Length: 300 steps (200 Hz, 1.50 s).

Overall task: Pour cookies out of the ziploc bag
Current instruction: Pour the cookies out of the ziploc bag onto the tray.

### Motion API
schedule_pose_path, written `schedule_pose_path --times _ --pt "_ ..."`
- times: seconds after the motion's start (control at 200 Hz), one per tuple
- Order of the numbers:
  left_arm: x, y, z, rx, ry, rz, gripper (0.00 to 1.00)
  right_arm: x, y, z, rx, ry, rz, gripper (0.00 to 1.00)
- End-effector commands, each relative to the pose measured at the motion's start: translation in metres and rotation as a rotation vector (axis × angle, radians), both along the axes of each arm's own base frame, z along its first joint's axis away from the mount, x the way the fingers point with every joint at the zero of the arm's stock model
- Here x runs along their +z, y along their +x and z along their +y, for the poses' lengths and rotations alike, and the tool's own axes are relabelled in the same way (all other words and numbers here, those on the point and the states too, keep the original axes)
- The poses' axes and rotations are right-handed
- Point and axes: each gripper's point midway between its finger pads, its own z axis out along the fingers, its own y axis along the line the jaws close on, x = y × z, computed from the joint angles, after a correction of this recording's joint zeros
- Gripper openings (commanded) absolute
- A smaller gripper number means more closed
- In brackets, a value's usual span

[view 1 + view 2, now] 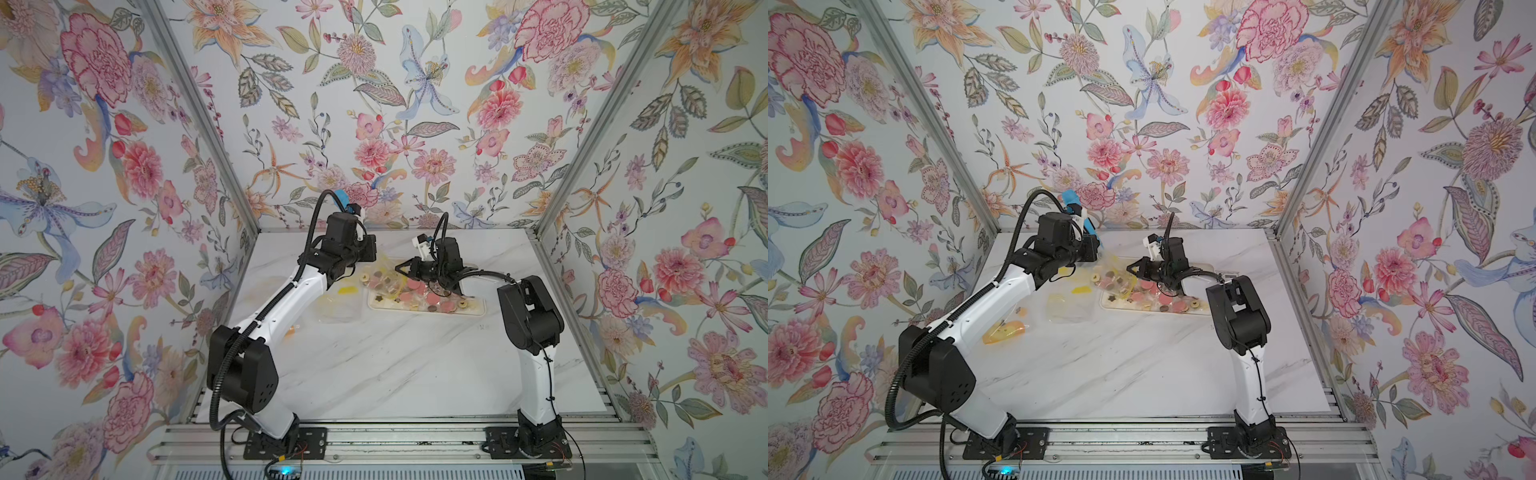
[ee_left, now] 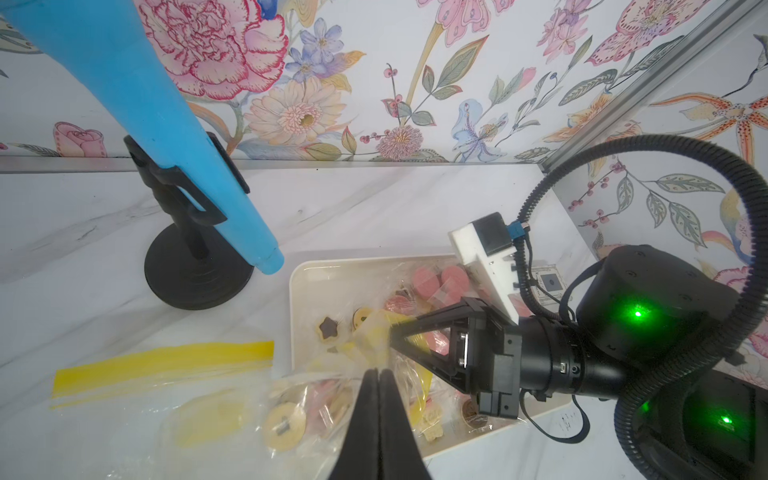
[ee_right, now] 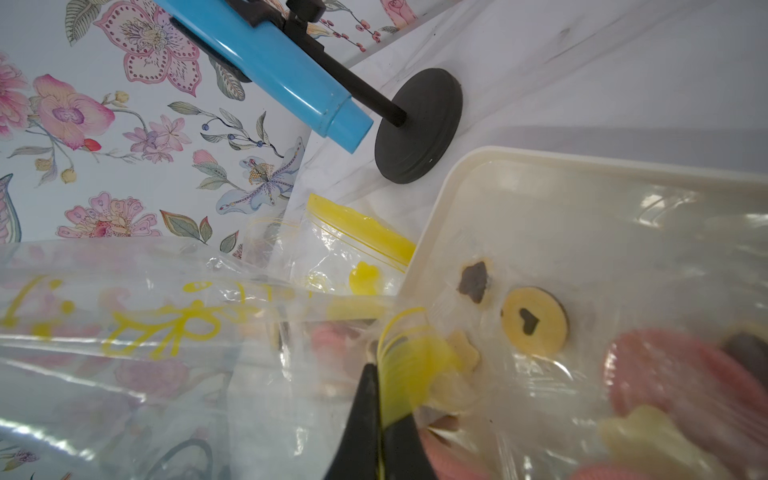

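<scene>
The clear ziploc bag (image 1: pixel 381 272) with a yellow zip strip hangs between my two grippers over the left end of the cream tray (image 1: pixel 478 311). My left gripper (image 2: pixel 379 372) is shut on the bag's clear film. Facing it, my right gripper (image 3: pixel 379 368) is shut on the yellow zip strip (image 3: pixel 411 365). Several cookies (image 2: pixel 284 422) sit inside the bag. More cookies (image 1: pixel 415 287), pink, tan and dark, lie in the tray (image 3: pixel 432 216) under crumpled clear plastic. In both top views the right gripper (image 1: pixel 1128 268) points left at the bag.
A blue tube (image 2: pixel 166 124) clipped to a black stand (image 2: pixel 195 274) leans over the table behind the tray. An empty ziploc bag (image 1: pixel 1067 307) lies left of the tray, another yellowish bag (image 1: pixel 1005 332) nearer the left arm. Floral walls enclose three sides.
</scene>
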Motion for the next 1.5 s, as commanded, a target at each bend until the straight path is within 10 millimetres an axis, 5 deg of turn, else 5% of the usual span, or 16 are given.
schedule_pose_path --times 0.0,0.185,0.535,1.006,1.281,1.496 --pt "0.008 0.002 0.003 0.013 -0.024 -0.036 0.00 -0.008 0.008 -0.010 -0.035 -0.027 0.022 0.00" --pt "-0.003 0.002 -0.017 -0.016 -0.038 -0.023 0.00 -0.002 0.013 -0.035 -0.076 -0.027 0.014 0.00" --pt "0.016 0.007 -0.055 -0.070 -0.041 -0.053 0.00 0.008 0.017 -0.070 -0.130 -0.020 0.008 0.00" --pt "0.054 -0.002 -0.016 -0.008 0.026 -0.106 0.00 0.008 -0.001 -0.015 0.001 0.048 0.040 0.00" --pt "0.048 -0.003 -0.004 0.016 0.052 -0.099 0.00 -0.004 -0.002 0.008 0.024 0.022 0.050 0.00" --pt "0.033 0.001 -0.007 0.009 0.053 -0.081 0.00 -0.016 0.006 0.002 -0.015 -0.001 0.065 0.00"
